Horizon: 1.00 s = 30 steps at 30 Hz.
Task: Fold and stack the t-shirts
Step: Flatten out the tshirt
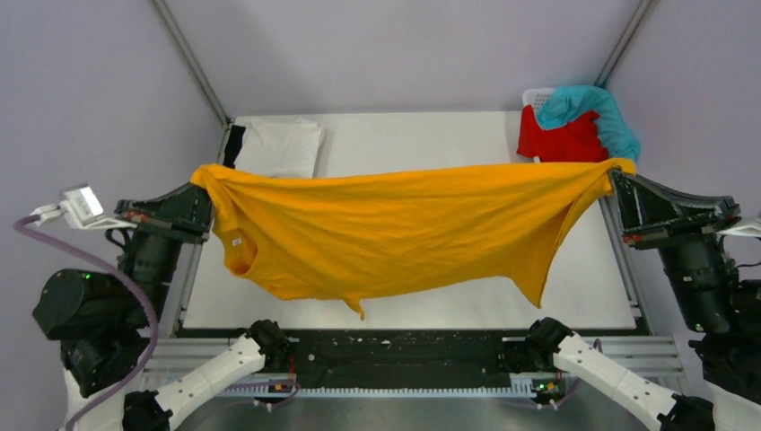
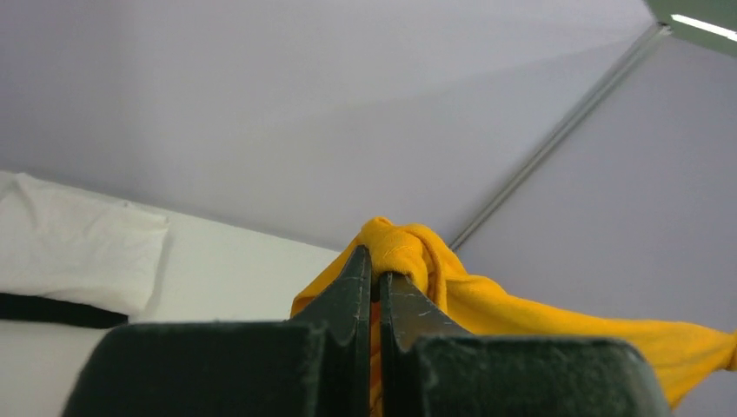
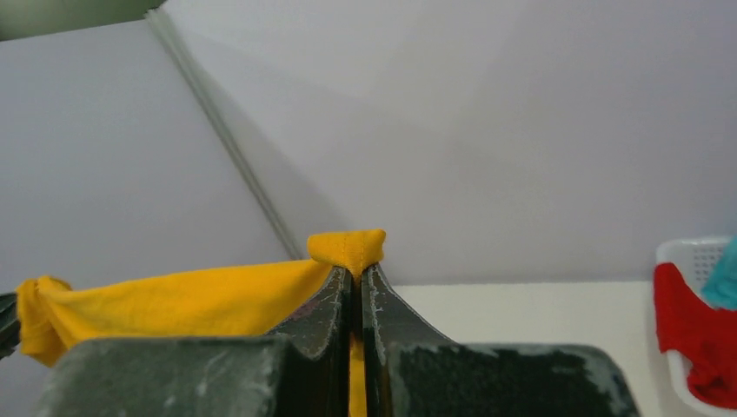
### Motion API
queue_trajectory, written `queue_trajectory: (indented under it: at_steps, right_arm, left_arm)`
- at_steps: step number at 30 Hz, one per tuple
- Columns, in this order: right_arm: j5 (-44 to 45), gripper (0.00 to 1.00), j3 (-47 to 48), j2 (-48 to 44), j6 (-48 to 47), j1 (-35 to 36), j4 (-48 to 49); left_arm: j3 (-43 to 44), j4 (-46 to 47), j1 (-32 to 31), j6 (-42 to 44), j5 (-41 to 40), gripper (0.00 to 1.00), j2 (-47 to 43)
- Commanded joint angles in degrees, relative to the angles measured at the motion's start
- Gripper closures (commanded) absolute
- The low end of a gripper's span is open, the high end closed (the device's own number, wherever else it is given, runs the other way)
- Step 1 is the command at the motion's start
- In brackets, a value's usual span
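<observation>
White table (image 1: pixel 404 135), white slotted basket (image 1: pixel 537 95)

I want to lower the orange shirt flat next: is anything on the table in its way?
Nothing visible. The folded white shirt and the basket lie beyond the orange shirt, at the far corners; the table right under it is hidden.

The orange shirt (image 1: pixel 395 233) is plain mustard-orange, with no print. The white shirt (image 1: pixel 280 146) is plain, and the black shirt (image 1: pixel 234 144) shows as a dark strip. The red shirt (image 1: pixel 561 139) and teal shirt (image 1: pixel 592 108) are solid colours. The basket (image 1: pixel 538 95) is white and slotted. The table (image 1: pixel 413 135) is white and the walls (image 1: pixel 404 54) are pale lilac-grey. The left hand (image 2: pixel 375 261) and right hand (image 3: pixel 357 274) are black.
</observation>
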Motion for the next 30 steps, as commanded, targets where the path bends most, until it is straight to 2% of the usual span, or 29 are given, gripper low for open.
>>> queue_trajectory:
  at_steps: [1,5,6,8,9,11,12,13,14,15,16,17,18,20,22,23,24,25,27,30]
  right_arm:
    - [15.5,1.0,-5.7,2.4,-0.6,-0.4,2.4]
    - [35.6,1.0,-15.5,10.7,-6.4,-0.4,11.0]
    - [41.3,1.0,-17.7,13.5,-8.1,-0.5,13.7]
    - [46.1,1.0,-22.7,19.3,-10.5,-3.4,19.9]
    - [43.9,1.0,-24.5,22.1,-9.8,-6.5,22.3]
    - [31.4,1.0,-27.8,27.9,-5.2,-15.7,25.1]
    - [23.8,0.99,-29.4,31.4,-2.9,-20.7,28.4]
    - [17.4,0.96,-30.7,35.3,-1.5,-24.4,31.6]
    - [12.4,0.94,-31.2,39.7,-0.8,-26.7,36.1]
    - [10.8,0.86,-30.8,44.7,-1.0,-28.1,38.7]
    - [10.2,0.69,-29.3,49.4,-2.3,-28.8,40.3]
    - [10.5,0.49,-26.8,54.3,-3.7,-29.1,40.0]
    - [11.4,0.38,-23.3,58.7,-4.6,-29.1,37.4]
    - [13.9,0.24,-16.7,65.1,-4.1,-29.1,30.5]
    - [13.7,0.13,-14.7,65.5,-3.7,-29.1,27.9]
    - [12.7,0.04,-15.2,64.5,-3.6,-29.1,27.7]
    - [11.9,0.02,-16.0,63.1,-2.9,-29.1,27.3]
    - [11.0,0.01,-16.8,61.4,-2.1,-29.2,26.6]
    - [8.6,0.01,-18.7,57.9,-0.2,-29.1,24.0]
    - [2.8,0.01,-22.6,51.5,4.1,-29.1,18.6]
  left_arm:
    - [-0.5,6.2,0.2,4.4,-11.8,1.0,9.5]
    - [-0.6,10.9,1.5,9.2,-25.5,1.0,24.9]
    - [0.4,11.0,4.1,9.0,-24.8,1.0,29.4]
    - [2.2,8.5,13.5,4.0,-14.3,1.0,38.2]
    - [2.2,8.9,17.8,2.0,-6.5,1.0,43.0]
    - [3.0,10.7,22.1,0.9,-3.8,1.0,52.7]
    - [4.2,11.1,23.1,1.1,-2.6,0.97,57.7]
    - [5.9,11.5,23.9,1.5,-0.8,0.82,63.2]
    - [8.4,11.7,24.7,2.0,1.4,0.6,68.7]
    - [11.8,10.4,25.5,2.0,3.2,0.38,74.2]
    - [17.2,6.9,26.2,1.1,4.0,0.28,80.2]
    - [23.6,2.5,26.8,-0.6,4.2,0.25,85.3]
    - [29.2,-2.0,27.4,-1.4,4.1,0.24,90.2]
    - [37.6,-8.1,27.9,-2.2,4.3,0.2,96.1]
    - [37.5,-8.0,27.9,-2.3,5.3,0.17,96.1]
    - [35.0,-6.2,27.9,-2.2,6.2,0.16,94.2]
    - [31.3,-3.7,27.9,-2.2,7.0,0.05,91.6]
    - [27.8,-1.7,27.9,-2.3,7.7,0.02,89.0]
    - [19.4,1.4,27.9,-2.4,9.0,0.01,82.1]
    - [10.6,1.1,27.8,-4.5,11.6,0.01,73.7]
